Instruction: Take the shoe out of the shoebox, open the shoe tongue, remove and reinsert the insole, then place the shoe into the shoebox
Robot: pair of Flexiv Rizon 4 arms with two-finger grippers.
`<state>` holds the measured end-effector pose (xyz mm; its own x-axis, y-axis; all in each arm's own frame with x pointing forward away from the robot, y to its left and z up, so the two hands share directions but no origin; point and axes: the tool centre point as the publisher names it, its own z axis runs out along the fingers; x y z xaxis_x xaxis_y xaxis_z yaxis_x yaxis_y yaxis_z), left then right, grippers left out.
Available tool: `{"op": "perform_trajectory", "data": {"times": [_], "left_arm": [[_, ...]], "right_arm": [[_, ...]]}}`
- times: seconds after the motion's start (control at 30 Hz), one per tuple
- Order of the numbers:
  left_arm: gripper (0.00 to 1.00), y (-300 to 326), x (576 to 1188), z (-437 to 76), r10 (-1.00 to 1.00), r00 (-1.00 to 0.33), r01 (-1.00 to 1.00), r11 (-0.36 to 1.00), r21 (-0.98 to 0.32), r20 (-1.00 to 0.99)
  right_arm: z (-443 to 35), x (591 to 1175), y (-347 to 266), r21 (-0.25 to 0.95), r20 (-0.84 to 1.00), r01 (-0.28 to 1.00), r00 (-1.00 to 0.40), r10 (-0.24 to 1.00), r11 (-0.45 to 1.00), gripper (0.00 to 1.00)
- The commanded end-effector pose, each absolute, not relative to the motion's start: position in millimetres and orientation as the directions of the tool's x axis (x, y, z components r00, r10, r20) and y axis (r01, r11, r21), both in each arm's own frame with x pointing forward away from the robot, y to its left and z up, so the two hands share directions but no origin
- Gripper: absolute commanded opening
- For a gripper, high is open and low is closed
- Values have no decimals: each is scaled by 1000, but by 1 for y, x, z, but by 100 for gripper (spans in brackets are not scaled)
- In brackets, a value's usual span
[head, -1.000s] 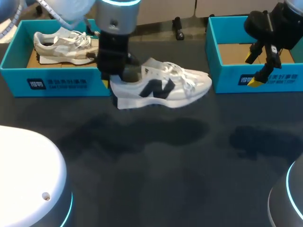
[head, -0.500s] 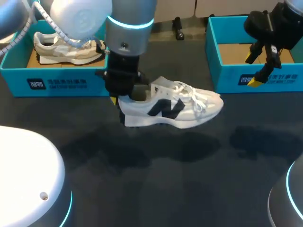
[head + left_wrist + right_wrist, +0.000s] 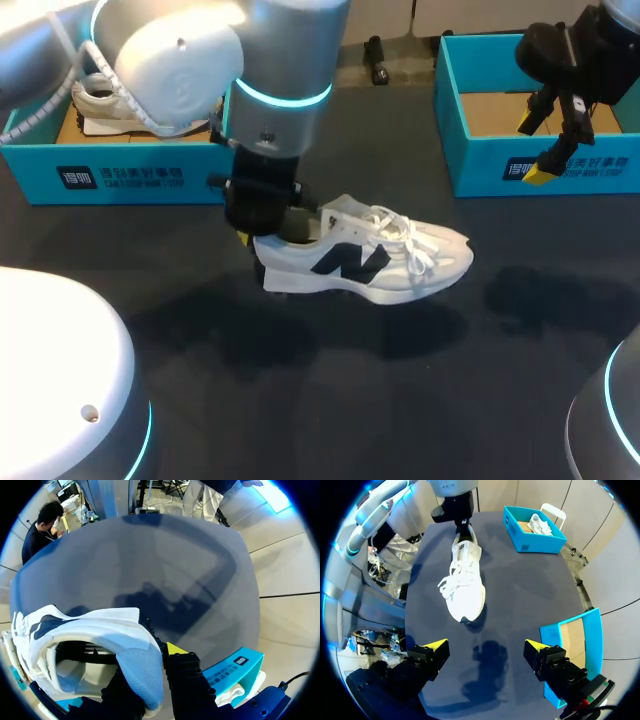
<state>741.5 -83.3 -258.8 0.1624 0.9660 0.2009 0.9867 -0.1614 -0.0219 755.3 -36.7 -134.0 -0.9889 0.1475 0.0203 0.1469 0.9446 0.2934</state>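
Observation:
A white sneaker (image 3: 370, 262) with a dark side logo hangs low over the dark table, toe toward the right box. My left gripper (image 3: 262, 232) is shut on its heel collar. The left wrist view shows one finger inside the shoe (image 3: 95, 630) and one outside, with the padded heel (image 3: 142, 677) pinched in the left gripper (image 3: 152, 680). Whether the sole touches the table I cannot tell. My right gripper (image 3: 548, 140) stands open and empty by the front wall of the right shoebox (image 3: 500, 155). From the right gripper (image 3: 484, 647), the sneaker (image 3: 465, 585) lies far ahead.
The left blue shoebox (image 3: 120, 178) at the back left holds a second, beige sneaker (image 3: 100, 100), partly hidden by my left arm. The right shoebox has a bare cardboard floor. Dark table stretches in front of the shoe.
My left arm has carried the sneaker from beside the left box toward the middle of the table and lower. The right arm has not moved.

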Motion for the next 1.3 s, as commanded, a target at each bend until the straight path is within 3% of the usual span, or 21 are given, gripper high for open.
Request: {"op": "perform_trajectory", "data": {"times": [0.03, 0.8, 1.27, 1.3], "left_arm": [[0, -83, 738, -276, 966, 158, 987, -162, 7, 203], [0, -70, 732, -368, 969, 103, 995, -102, -17, 227], [0, -63, 732, -391, 969, 103, 995, -98, -37, 223], [14, -63, 732, -391, 970, 101, 995, -95, -38, 222]], "right_arm": [[-134, 757, -36, 290, 24, 147, -989, 147, 946, 100], [-134, 757, -36, 290, 24, 147, -989, 147, 946, 100], [-134, 757, -36, 290, 24, 147, -989, 147, 946, 100], [-134, 757, -36, 290, 24, 147, -989, 147, 946, 100]]}}
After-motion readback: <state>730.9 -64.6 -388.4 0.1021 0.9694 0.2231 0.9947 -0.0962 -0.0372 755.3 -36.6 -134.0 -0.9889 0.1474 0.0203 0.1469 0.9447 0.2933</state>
